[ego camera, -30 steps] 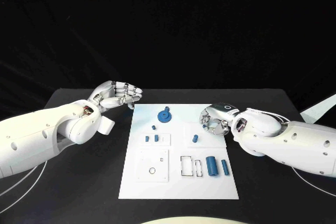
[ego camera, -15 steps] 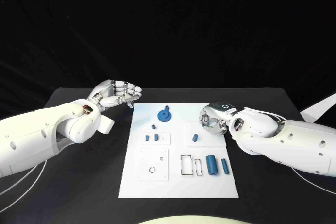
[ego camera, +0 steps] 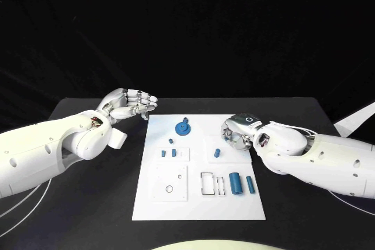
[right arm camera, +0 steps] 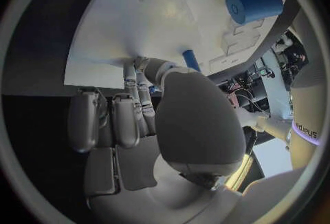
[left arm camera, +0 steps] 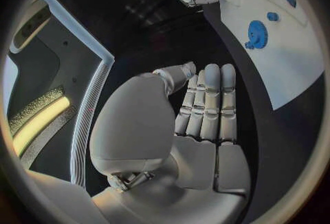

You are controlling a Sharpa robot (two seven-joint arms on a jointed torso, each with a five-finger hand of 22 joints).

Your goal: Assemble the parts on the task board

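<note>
A: What changed in the last sec?

B: Your right hand (ego camera: 237, 133) closed a bit further over the right edge of the task board (ego camera: 198, 206), near the small blue peg (ego camera: 218, 153); its fingers are curled, and I can't tell if they touch or pinch it. Left hand (ego camera: 129, 104) hasn't budged; fingers part open, holding nothing, just off the board's far-left corner.

A: Meaning?

B: Prob. a reach for that peg; some parts already seated. Blue gear (ego camera: 183, 129) sits at the far end; two cylinders (ego camera: 241, 184) nearer you.

A: Surface, room?

B: Black surface (ego camera: 94, 206); dark backdrop behind.
</note>
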